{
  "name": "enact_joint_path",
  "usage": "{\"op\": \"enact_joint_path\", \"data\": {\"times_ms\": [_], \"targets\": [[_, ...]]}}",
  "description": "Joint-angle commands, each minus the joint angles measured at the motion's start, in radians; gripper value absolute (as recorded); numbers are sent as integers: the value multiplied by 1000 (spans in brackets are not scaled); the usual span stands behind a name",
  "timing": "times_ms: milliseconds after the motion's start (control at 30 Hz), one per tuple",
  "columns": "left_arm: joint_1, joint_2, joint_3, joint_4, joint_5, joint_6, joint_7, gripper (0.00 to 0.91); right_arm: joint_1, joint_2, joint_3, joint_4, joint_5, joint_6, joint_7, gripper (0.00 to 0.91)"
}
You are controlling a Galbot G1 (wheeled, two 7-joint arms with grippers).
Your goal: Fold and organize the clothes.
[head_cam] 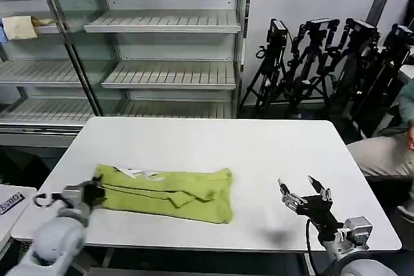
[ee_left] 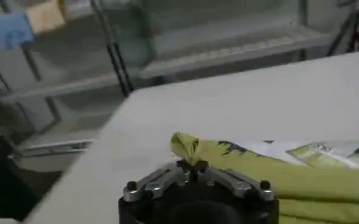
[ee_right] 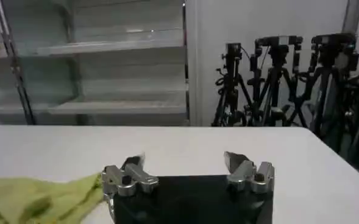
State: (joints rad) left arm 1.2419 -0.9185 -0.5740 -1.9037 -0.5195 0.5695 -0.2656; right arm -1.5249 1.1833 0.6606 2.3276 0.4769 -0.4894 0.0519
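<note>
The lime T-shirt lies folded into a long narrow band on the white table, left of the middle, with a white label showing near its left end. My left gripper is at that left end, shut on a pinch of the shirt's cloth. In the left wrist view the shirt stretches away from the jaws. My right gripper hangs open over the bare table to the right of the shirt, nothing between its fingers. The right wrist view shows the shirt's end off to one side.
Empty metal shelving stands behind the table. Black tripods are clustered at the back right. A person sits at the right edge, away from the table's things. A small white surface lies at the far left.
</note>
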Motion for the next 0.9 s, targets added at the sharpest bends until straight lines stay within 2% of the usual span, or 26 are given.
{"op": "enact_joint_path", "data": {"times_ms": [33, 233, 400, 600, 900], "targets": [[76, -1, -42, -229, 95, -10, 102, 10, -1, -2, 4, 1, 0, 2, -1, 907], [37, -151, 256, -334, 211, -12, 66, 10, -45, -4, 48, 19, 0, 5, -2, 907], [-44, -253, 478, -312, 310, -13, 61, 10, -64, -4, 84, 41, 1, 5, -1, 907], [-79, -308, 597, -244, 362, -15, 61, 10, -79, 3, 108, 56, 1, 4, -1, 907], [-130, -329, 593, -164, 345, -5, 43, 20, -78, 8, 112, 54, 1, 5, -1, 907]]}}
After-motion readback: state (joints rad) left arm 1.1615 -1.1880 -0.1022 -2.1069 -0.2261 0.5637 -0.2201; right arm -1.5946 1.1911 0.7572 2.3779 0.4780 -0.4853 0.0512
